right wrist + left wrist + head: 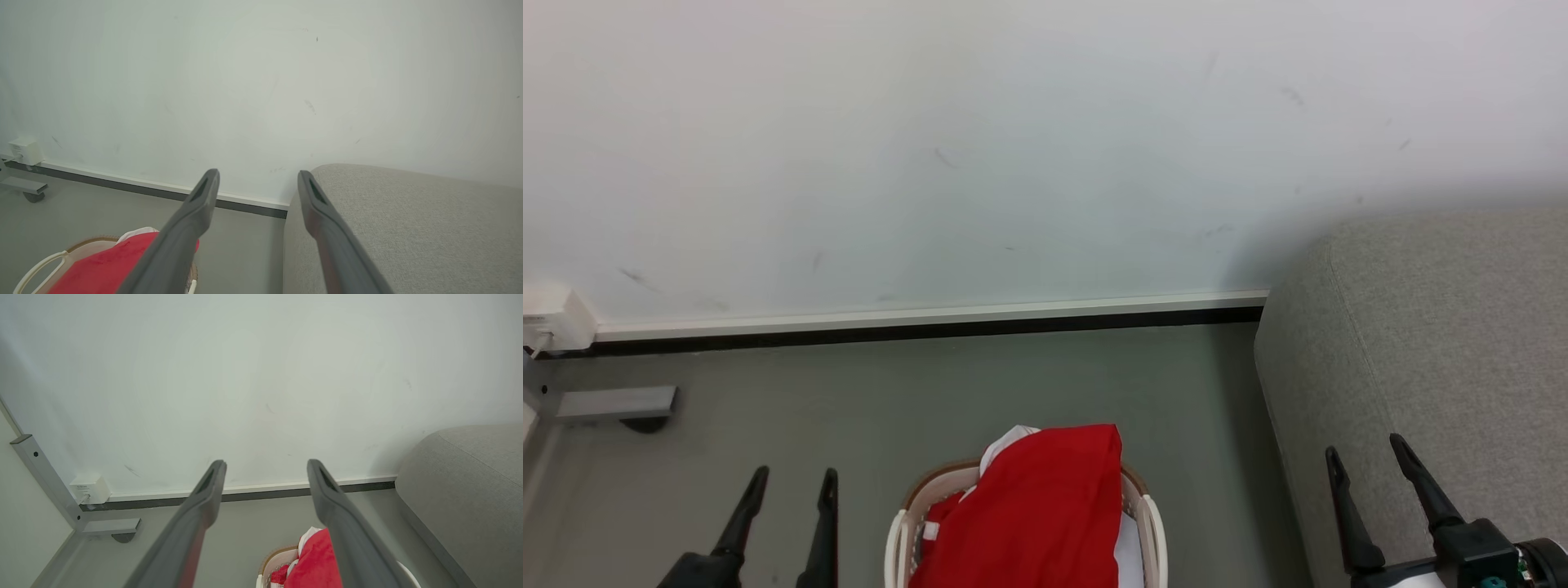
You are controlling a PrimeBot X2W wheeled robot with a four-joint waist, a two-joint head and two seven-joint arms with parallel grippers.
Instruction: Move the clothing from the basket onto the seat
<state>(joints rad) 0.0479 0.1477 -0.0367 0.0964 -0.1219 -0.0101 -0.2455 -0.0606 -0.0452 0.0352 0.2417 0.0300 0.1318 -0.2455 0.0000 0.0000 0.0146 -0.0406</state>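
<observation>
Red clothing (1033, 510) with a bit of white trim is heaped in the cream basket (1150, 523) on the floor at the bottom centre of the head view. The grey seat (1437, 343) stands to the right of it. My left gripper (795, 475) hangs open to the left of the basket, nothing between its fingers. My right gripper (1366, 449) is open in front of the seat's corner, holding nothing. The left wrist view shows the clothing (314, 561) and basket (273, 561) below the open left gripper (265, 463). The right wrist view has the clothing (106, 261), the seat (408, 220) and the open right gripper (257, 173).
A white wall with a dark skirting strip (931, 327) runs behind the grey floor. A white socket box (551, 318) and a grey metal foot with a castor (617, 404) sit at the far left. Bare floor lies between the basket and the wall.
</observation>
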